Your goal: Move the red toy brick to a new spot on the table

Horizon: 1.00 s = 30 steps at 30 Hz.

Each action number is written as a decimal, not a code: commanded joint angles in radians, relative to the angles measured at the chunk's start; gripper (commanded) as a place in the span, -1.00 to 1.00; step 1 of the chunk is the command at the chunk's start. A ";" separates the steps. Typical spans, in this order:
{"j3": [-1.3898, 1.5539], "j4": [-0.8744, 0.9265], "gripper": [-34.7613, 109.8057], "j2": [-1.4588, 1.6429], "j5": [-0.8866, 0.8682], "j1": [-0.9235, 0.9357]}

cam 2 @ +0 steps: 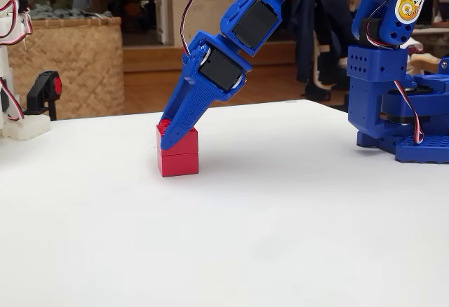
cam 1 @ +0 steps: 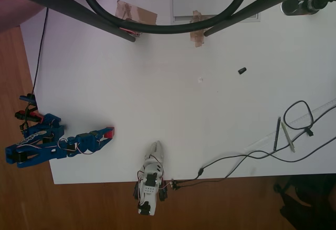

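- One blue gripper (cam 2: 170, 130) leans down over the red toy brick (cam 2: 178, 155) in the fixed view, its fingers clamped on the brick's upper layer.
- In the overhead view the red toy brick (cam 1: 108, 132) sits at the gripper's (cam 1: 103, 136) tip, near the table's (cam 1: 173, 109) left edge and not far from its lower left corner.
- The brick rests flat on the table, upright, looking like two stacked layers.
- Wide bare surface stretches from the brick toward the centre and the right edge.
- A small black piece (cam 1: 242, 71) lies well apart, toward the upper right.
- A white arm (cam 1: 153, 167) stands at the lower edge, near the brick's right.
- Two pens (cam 1: 281, 134) and a black cable (cam 1: 252, 156) crowd the lower right corner.
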<state>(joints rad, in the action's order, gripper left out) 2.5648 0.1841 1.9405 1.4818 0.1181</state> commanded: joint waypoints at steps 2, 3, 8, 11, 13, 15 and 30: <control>-0.009 0.006 -0.52 0.038 -0.018 0.018; -0.015 0.018 -0.52 0.044 -0.023 0.026; -0.225 0.204 -0.52 0.054 -0.086 0.115; -0.365 0.299 -0.52 0.044 -0.091 0.213; -0.460 0.367 -0.52 0.025 -0.100 0.291; -0.560 0.443 -0.52 -0.006 -0.127 0.380; -0.607 0.572 -0.51 -0.184 0.046 1.091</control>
<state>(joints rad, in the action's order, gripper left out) 1.9942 0.7731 1.7426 1.4757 1.1183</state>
